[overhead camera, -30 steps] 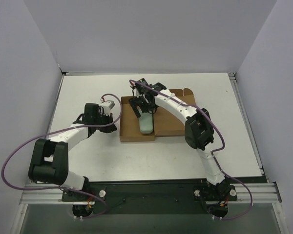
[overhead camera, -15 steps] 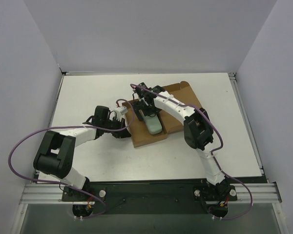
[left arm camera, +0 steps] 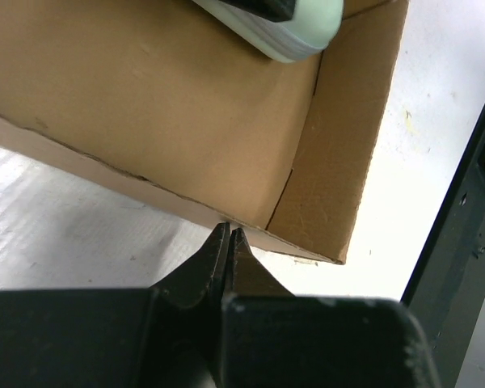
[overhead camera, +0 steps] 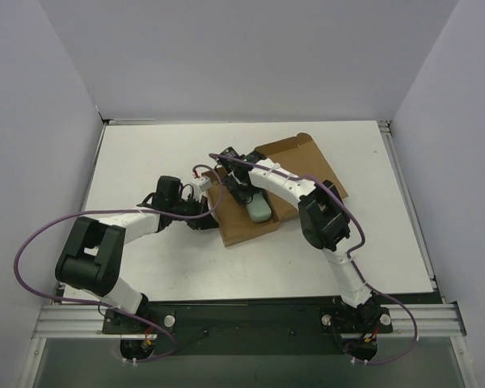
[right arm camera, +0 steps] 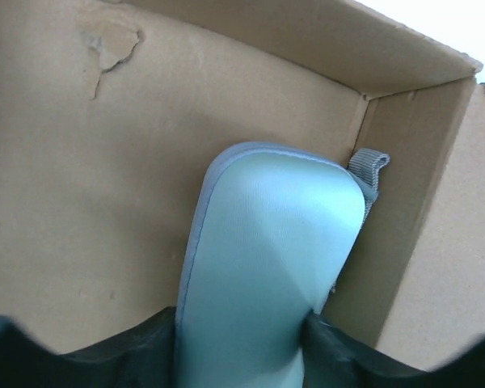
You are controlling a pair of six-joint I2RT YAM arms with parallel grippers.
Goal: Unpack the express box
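The right gripper point(right arm camera: 241, 335) is clamped on a pale green case point(right arm camera: 267, 234). Its dark fingers point(right arm camera: 105, 349) press against the two long sides, down inside the box point(overhead camera: 241, 229). The case has grey trim and a small grey loop at its far end. That loop touches the box's side wall, tucked into a corner. To the left of the case there is a little torn patch in the cardboard.

The left gripper point(left arm camera: 229, 234) is closed on nothing, its fingers together with only a thin slit between them. Their tips touch the rim of the box's wall, close to one corner. In the left wrist view, one end of the case shows inside the box, beyond that wall.

From above, the box sits open near the middle of the white table point(overhead camera: 145, 153), turned askew to the table's edges. Its lid point(overhead camera: 295, 158) lies folded back flat on the far right side, with tuck flaps along its edge. The left gripper meets the box on its left side, low over the table, and that arm stretches in from the left. The right arm arches over the lid from the right and comes down into the tray — the case lies under it, nearer the box's front end.
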